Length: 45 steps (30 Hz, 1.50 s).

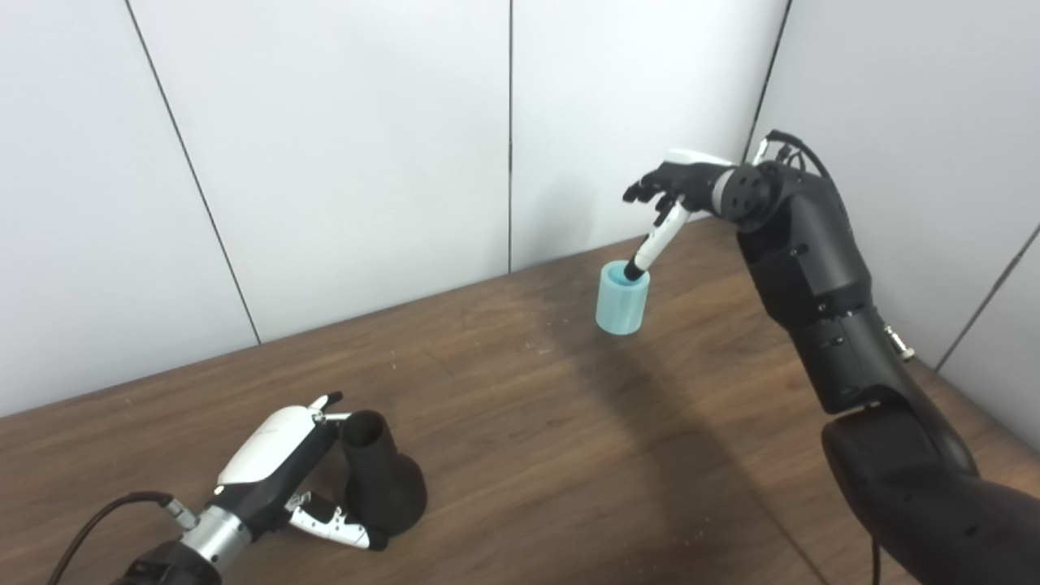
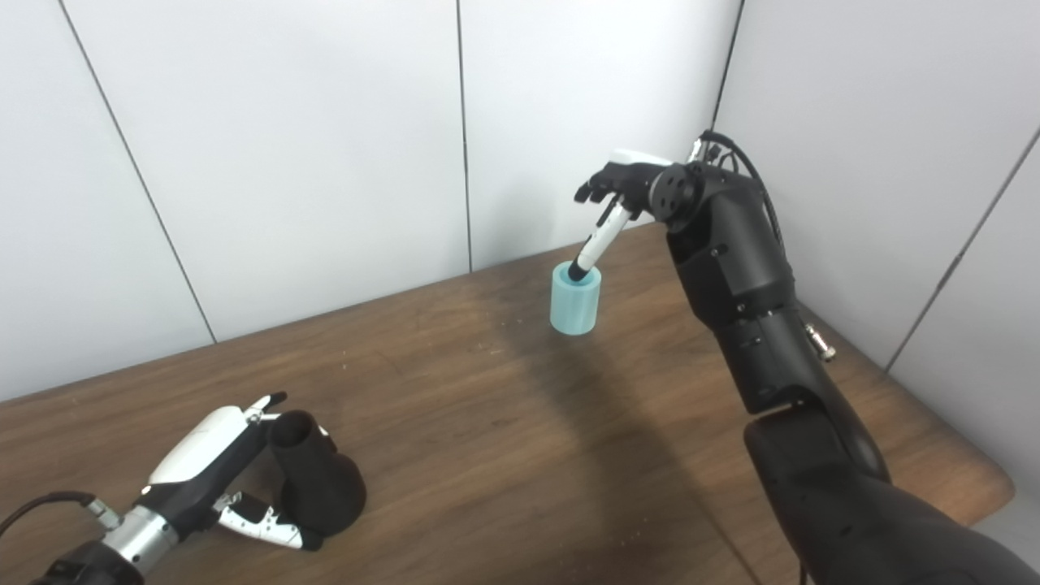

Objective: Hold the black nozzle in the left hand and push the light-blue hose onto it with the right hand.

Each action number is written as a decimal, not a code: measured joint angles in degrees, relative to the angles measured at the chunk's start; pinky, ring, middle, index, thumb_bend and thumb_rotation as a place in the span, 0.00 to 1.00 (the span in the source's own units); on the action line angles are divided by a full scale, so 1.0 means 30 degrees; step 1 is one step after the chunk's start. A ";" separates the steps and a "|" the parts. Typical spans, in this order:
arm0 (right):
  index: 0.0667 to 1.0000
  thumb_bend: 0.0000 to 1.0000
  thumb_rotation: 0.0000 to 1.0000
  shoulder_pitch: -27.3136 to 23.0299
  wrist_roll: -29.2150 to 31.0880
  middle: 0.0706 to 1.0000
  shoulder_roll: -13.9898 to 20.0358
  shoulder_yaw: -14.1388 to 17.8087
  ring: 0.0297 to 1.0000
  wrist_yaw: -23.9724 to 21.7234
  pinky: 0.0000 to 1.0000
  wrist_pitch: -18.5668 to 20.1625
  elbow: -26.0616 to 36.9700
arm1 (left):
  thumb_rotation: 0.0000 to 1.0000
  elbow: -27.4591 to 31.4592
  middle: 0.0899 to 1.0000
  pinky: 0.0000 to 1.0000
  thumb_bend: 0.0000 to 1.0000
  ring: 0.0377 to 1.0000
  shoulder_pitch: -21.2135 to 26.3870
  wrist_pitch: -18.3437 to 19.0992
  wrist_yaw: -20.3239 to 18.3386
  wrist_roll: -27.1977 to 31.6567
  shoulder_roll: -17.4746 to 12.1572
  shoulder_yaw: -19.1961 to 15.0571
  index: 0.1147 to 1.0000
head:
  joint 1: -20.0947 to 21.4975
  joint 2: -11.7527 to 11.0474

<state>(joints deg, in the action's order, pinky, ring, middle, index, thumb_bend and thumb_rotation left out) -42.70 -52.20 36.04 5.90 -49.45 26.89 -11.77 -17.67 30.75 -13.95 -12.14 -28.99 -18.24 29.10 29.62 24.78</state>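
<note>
Near the bench's front left corner, the left hand wraps around the black nozzle, which rests on the wood. Far back, the light-blue hose stands upright; the right hand hovers above it, fingers loosely apart, thumb hanging above its opening.

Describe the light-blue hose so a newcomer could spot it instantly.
Start at the brown wooden table and look to its far side, near the corner of the white wall panels. The light-blue hose stands there upright, a short pale cylinder under the right hand, one fingertip hanging above its open top. It is the only blue object.
</note>
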 measured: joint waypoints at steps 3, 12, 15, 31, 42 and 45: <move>0.86 0.97 0.21 0.0191 0.0798 0.88 -0.0011 -0.0197 0.84 0.0194 0.78 0.0000 -0.0767 | 0.00 0.0003 0.41 1.00 0.53 0.58 -0.0005 0.0000 0.0012 -0.0002 0.0001 0.0005 0.44 | -0.0059 0.0058; 0.85 0.97 0.20 0.0535 0.1794 0.85 -0.0017 -0.0886 0.82 0.1672 0.77 -0.0001 -0.1801 | 0.00 0.0079 0.41 1.00 0.53 0.58 -0.0104 0.0003 0.0031 -0.0005 0.0000 -0.0067 0.44 | -0.0177 0.0176; 0.85 0.97 0.22 0.0535 0.1970 0.85 -0.0049 -0.1509 0.82 0.2151 0.77 -0.0001 -0.2191 | 0.00 0.0084 0.41 1.00 0.53 0.58 -0.0112 0.0003 0.0029 -0.0005 -0.0002 -0.0087 0.44 | -0.0235 0.0263; 0.81 0.94 0.12 0.0538 0.4057 0.81 -0.0327 -0.3347 0.78 0.4528 0.71 -0.0086 -0.3268 | 0.00 0.0147 0.40 1.00 0.53 0.57 -0.0132 0.0004 0.0024 -0.0005 -0.0081 -0.0094 0.44 | -0.0527 0.0351; 0.72 0.86 0.04 0.0761 0.5086 0.71 -0.0277 -0.4756 0.70 0.6508 0.63 -0.0179 -0.3759 | 0.00 0.0336 0.41 1.00 0.53 0.56 -0.0255 0.0015 0.0020 -0.0005 -0.0224 -0.0105 0.44 | -0.0528 0.0527; 0.69 0.82 0.00 0.0792 0.5101 0.69 -0.0116 -0.5204 0.68 0.6758 0.61 -0.0468 -0.3735 | 0.00 0.0517 0.41 1.00 0.53 0.56 -0.0316 0.0141 0.0016 -0.0020 -0.0281 -0.0102 0.44 | -0.0586 0.0644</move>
<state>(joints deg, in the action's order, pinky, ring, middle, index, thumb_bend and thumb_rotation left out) -40.32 -36.89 35.69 -9.71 -29.17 25.48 -22.97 -16.12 29.81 -13.53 -12.09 -29.05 -19.08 28.79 27.86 26.72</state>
